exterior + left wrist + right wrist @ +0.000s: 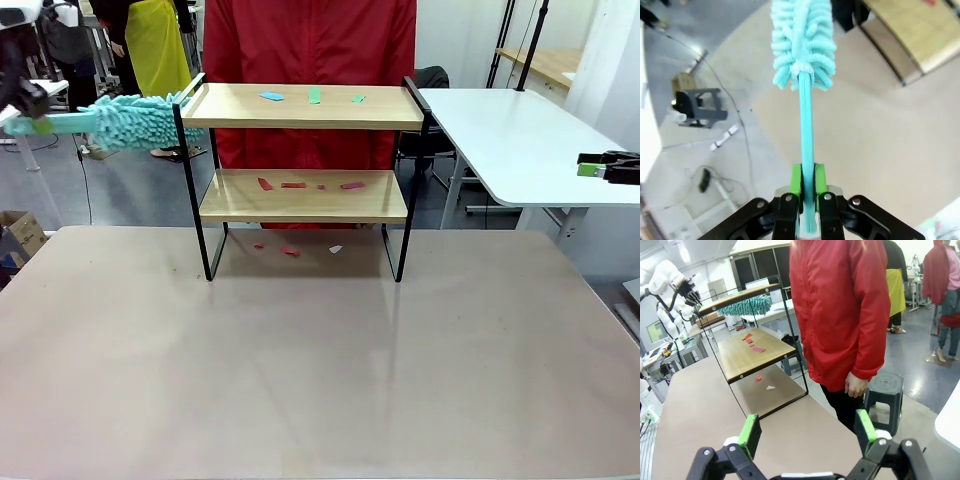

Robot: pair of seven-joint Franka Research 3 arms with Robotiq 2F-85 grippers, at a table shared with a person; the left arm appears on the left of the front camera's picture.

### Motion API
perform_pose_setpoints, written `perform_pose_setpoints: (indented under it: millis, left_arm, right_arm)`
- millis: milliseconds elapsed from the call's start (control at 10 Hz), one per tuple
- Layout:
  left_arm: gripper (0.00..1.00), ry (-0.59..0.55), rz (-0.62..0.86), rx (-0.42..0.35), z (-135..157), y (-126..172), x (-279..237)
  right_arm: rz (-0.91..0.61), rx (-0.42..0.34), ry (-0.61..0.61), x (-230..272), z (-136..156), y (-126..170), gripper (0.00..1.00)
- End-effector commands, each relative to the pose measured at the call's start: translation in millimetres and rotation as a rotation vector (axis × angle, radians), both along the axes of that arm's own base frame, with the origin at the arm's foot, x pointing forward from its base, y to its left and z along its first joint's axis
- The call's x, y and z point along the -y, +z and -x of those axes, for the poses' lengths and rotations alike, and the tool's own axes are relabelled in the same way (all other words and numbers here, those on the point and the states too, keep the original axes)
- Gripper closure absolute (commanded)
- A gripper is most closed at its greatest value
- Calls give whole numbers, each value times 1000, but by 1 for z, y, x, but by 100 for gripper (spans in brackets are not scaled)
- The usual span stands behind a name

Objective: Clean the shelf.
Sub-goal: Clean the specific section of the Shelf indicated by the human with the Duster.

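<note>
We see the shelf (300, 105) standing upright at the far middle of the smooth beige table (320, 400). It has two light wooden boards in a thin black metal frame with raised side rails. A person (310, 40) in a glossy red jacket stands just behind it.

Our left gripper (807, 180) pinches the flat turquoise handle of a duster (140, 122) between its green pads (796, 181). The duster's shaggy, looped head reaches the left rail of the top board; we cannot tell whether it touches. Our right gripper (807, 427) hangs well off to the shelf's right, fingers spread wide with nothing between them.

The table lies open in front of the shelf, and the frame's right side is free.

We count three flat scraps (314, 95), blue and green, on the top board. Four red bits (293, 185) lie on the lower board. Three pieces (290, 251), two red and one white, lie on the table beneath.
</note>
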State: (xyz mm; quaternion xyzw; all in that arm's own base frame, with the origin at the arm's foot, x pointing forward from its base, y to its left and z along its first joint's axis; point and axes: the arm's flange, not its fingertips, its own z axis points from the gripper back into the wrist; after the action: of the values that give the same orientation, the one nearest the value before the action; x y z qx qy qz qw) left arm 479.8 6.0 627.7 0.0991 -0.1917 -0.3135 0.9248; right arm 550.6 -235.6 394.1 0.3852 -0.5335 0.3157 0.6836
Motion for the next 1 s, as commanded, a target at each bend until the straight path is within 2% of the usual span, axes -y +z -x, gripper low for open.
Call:
perform_pose_setpoints:
  millis: [0, 100, 200, 300, 500, 600, 700, 900]
  left_arm:
    - [87, -129, -232, 12, 5, 23, -16]
    - [87, -218, -324, 2, 12, 33, -22]
    - [87, -241, -426, 13, 22, 40, -23]
    - [87, -354, -452, -13, 32, 45, -24]
    - [87, -656, -601, -83, 59, 53, -29]
    - [87, -758, -587, -166, 72, 54, -29]
    - [87, -844, -622, -211, 85, 52, -30]
    - [87, -929, -599, -289, 109, 52, -28]
  right_arm:
    - [3, 4, 3, -1, 0, 2, 0]
    - [3, 4, 3, -1, 0, 2, 0]
    - [3, 4, 3, -1, 0, 2, 0]
    - [3, 4, 3, -1, 0, 2, 0]
    - [3, 4, 3, -1, 0, 2, 0]
    - [3, 4, 3, -1, 0, 2, 0]
    - [3, 4, 3, -1, 0, 2, 0]
    - [3, 4, 3, -1, 0, 2, 0]
